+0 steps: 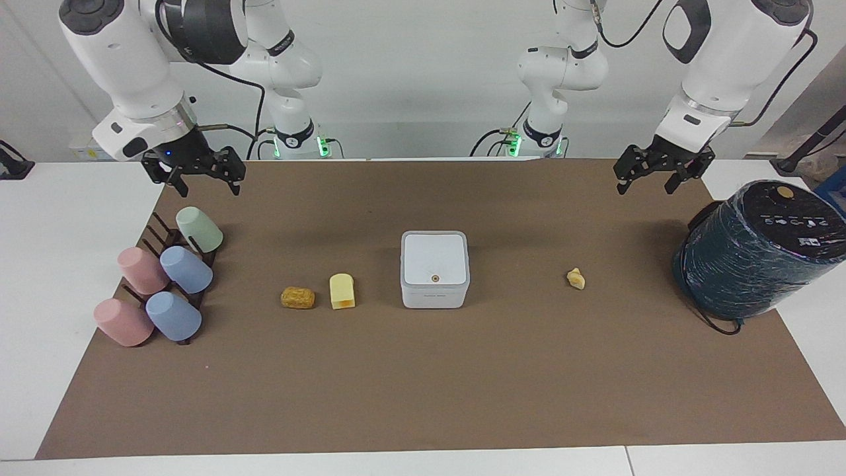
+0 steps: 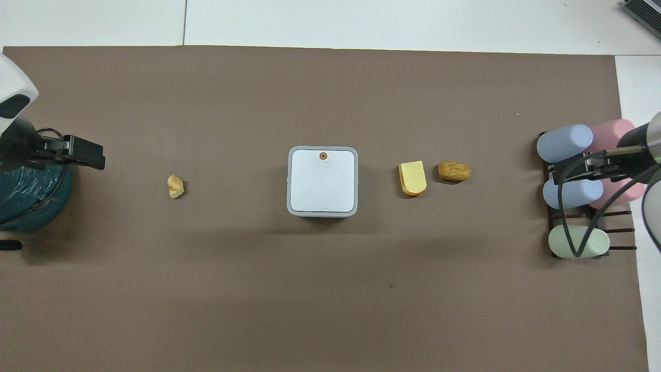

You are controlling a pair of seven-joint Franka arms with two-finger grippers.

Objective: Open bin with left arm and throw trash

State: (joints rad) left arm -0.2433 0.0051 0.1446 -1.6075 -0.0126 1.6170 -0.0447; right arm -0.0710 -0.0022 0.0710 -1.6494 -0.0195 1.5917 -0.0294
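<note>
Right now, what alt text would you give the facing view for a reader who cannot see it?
A closed white bin sits mid-mat, with a toast-shaped block and a brown bread-like lump beside it toward the right arm's end and a tan scrap toward the left arm's end. The left gripper and right gripper hang open, empty.

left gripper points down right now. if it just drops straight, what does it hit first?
Probably bare brown mat. The left gripper, fingers open, hangs over the mat's end on the left arm's side, beside the dark teal cylinder. Depth is unclear, but the cylinder and tan scrap look clear of that line.

Bright, even overhead light (soft shadows), sharp focus
</note>
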